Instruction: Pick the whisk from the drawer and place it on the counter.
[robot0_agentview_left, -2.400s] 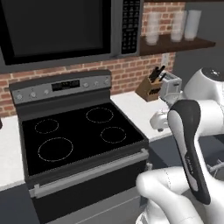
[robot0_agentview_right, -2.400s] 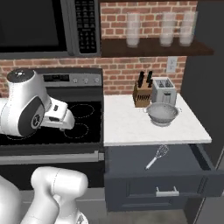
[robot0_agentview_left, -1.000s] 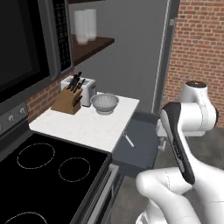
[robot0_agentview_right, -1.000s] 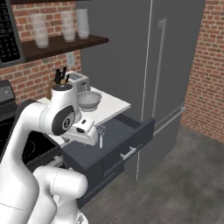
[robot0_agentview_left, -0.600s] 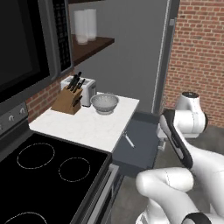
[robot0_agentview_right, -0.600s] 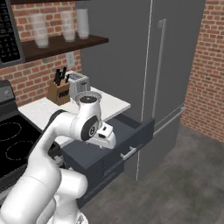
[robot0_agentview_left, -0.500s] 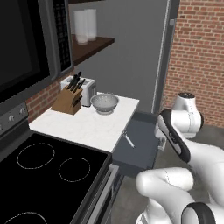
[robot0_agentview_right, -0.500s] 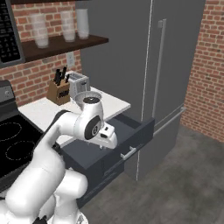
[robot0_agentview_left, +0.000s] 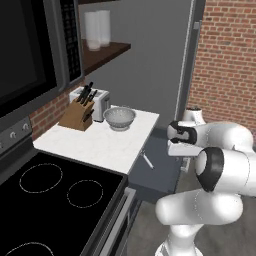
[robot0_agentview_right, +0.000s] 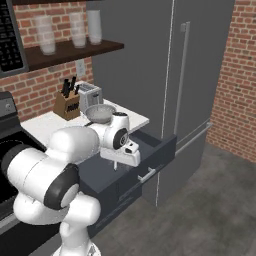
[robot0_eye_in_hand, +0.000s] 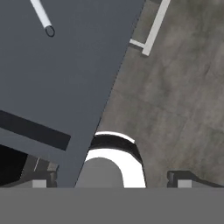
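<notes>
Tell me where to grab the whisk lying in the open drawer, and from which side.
Grip the whisk on its thin straight handle, whose looped end shows in the hand view. It lies flat on the drawer floor, so come from above with the hand's fingers straddling the handle. The wire head looks harder to pinch.

left base view: behind-left, looking down across counter (robot0_agentview_left: 100, 145) toward open drawer (robot0_agentview_left: 155, 165).
right base view: behind-right, facing the same drawer.
hand view: close, straight down over the drawer's near edge.
</notes>
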